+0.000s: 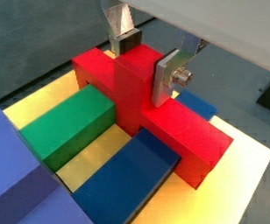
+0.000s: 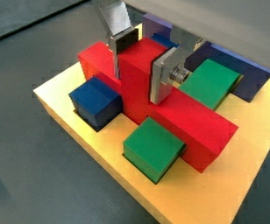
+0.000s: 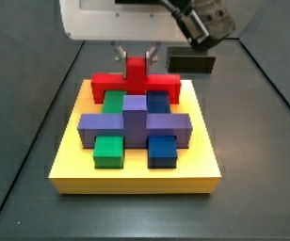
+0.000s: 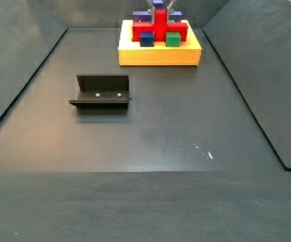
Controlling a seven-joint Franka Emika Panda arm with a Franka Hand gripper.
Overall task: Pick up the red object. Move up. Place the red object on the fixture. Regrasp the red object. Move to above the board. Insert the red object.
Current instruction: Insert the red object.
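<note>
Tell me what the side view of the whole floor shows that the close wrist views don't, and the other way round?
Only the side view shows the whole fixture, standing apart from the board on the floor. Only a wrist view shows the gripper up close, its fingers on either side of the red object's stem. Both show the red object on the board among blue and green blocks.
</note>
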